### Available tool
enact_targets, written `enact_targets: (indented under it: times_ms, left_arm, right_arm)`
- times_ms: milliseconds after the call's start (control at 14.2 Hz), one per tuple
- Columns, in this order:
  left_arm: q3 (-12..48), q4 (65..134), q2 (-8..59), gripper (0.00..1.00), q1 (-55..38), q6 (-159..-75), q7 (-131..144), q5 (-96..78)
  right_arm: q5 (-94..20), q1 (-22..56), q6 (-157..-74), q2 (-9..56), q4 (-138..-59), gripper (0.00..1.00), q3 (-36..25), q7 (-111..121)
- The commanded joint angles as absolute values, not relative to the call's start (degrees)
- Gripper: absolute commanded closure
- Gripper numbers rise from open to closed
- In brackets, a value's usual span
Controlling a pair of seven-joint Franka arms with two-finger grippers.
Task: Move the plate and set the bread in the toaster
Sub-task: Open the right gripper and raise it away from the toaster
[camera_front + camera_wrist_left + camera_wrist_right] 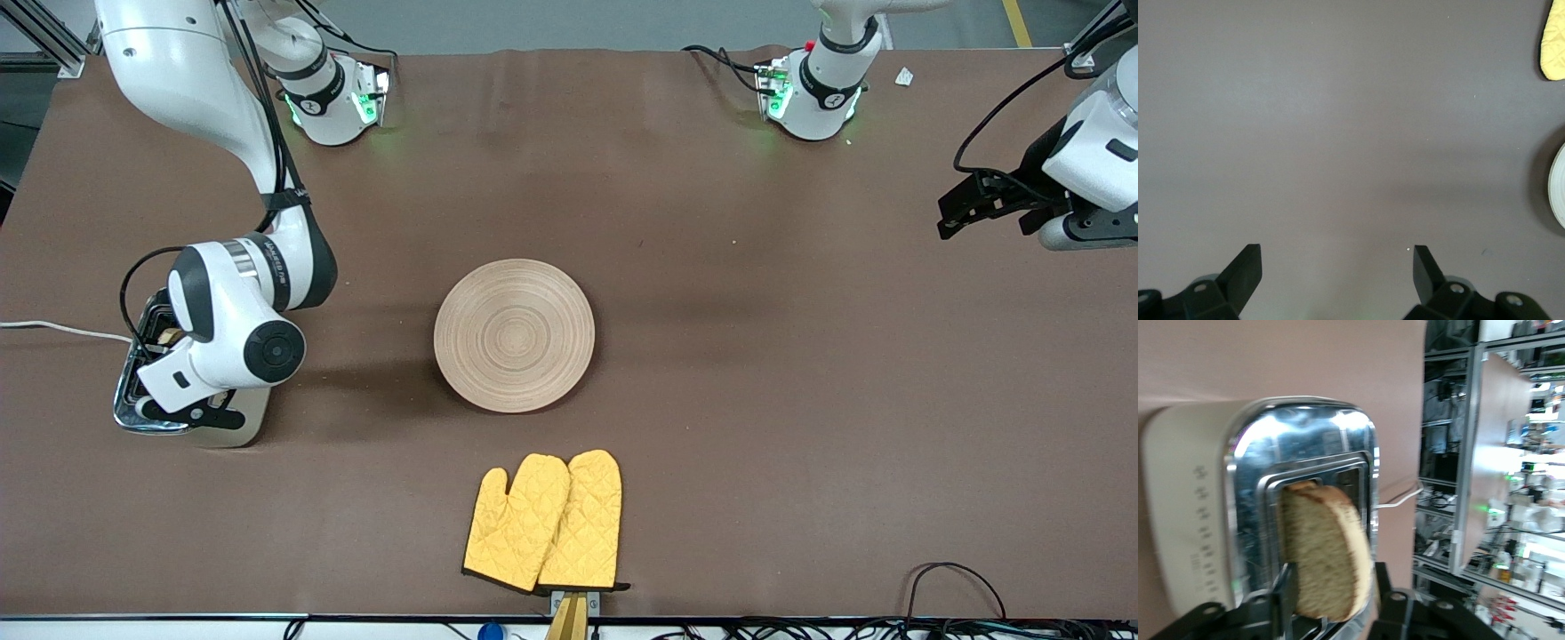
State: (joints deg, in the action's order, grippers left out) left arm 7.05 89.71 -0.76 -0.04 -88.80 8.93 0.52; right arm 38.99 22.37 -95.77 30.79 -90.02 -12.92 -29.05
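Note:
The beige toaster (227, 428) with its chrome top (1298, 447) stands at the right arm's end of the table. The brown speckled bread (1325, 547) stands on edge with its lower end in one slot. My right gripper (1331, 587) is right over the toaster (1185, 520), one finger on each side of the slice; one finger (1286, 590) touches it and the other stands slightly off it, so the gripper is open. The light wooden plate (514, 335) lies bare at the table's middle. My left gripper (956, 209) waits open and holds nothing over the left arm's end.
A pair of yellow oven mitts (547, 520) lies nearer the front camera than the plate, close to the table edge. The toaster's white cord (53, 329) trails off the right arm's end. The left wrist view shows bare brown tabletop, with the plate's rim (1558, 187) at one side.

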Motion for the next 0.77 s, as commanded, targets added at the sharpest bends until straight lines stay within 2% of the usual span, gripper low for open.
enact_targets:
  times_ms: [0,351,492,702]
  left_arm:
    - [6.9,90.3,-1.1,0.00,-0.3,-89.6,8.7,1.8]
    - [7.0,90.3,-1.1,0.00,-0.3,-89.5,8.6,1.8]
    - [7.0,90.3,-1.1,0.00,-0.3,-89.3,8.6,1.8]
    - [7.1,90.3,-1.1,0.00,-0.3,-89.3,8.3,1.8]
  right_arm:
    - [29.7,24.3,-93.8,30.6,-83.6,0.00,-12.7,-29.1]
    - [14.9,26.8,-87.1,29.6,-73.2,0.00,-12.7,-29.1]
    - [9.6,26.2,-87.1,25.4,-72.6,0.00,-13.0,-28.9]
    - [8.3,24.1,-86.6,20.2,-72.8,0.00,-13.2,-27.4]
